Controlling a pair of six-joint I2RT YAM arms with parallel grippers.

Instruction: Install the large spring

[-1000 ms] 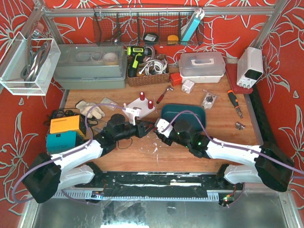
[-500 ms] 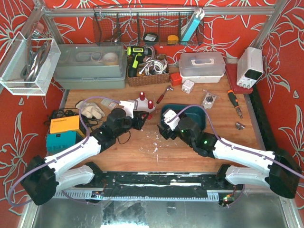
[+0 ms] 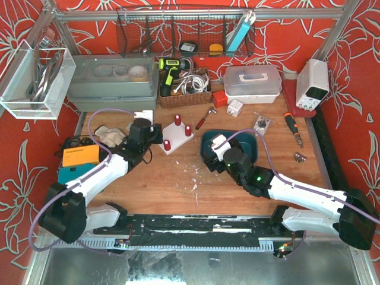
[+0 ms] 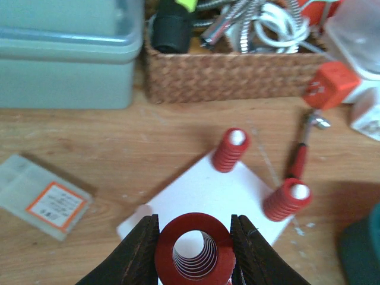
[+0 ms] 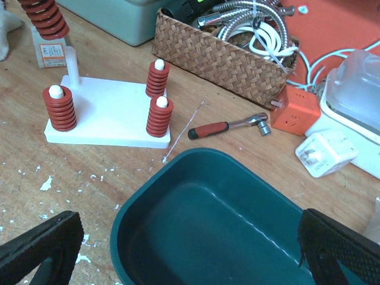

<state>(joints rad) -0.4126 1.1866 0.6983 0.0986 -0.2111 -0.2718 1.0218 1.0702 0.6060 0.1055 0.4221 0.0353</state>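
The large spring, a red coil seen end-on, sits between the black fingers of my left gripper, which is shut on it. It hangs over the near-left corner of the white peg base. From the right wrist view the held large spring hangs just beyond a bare white peg. Three smaller red springs stand on the other pegs. My right gripper is open and holds nothing, over the teal tray. From above, the left gripper is at the base's left edge.
A wicker basket and a grey-green box stand behind the base. A red-handled ratchet, an orange cube and a white plug lie to its right. A small clear labelled box lies to its left.
The two grippers were together at the table's middle. The right gripper opened and drew back over the teal tray. The left arm carried the spring away to the peg base.
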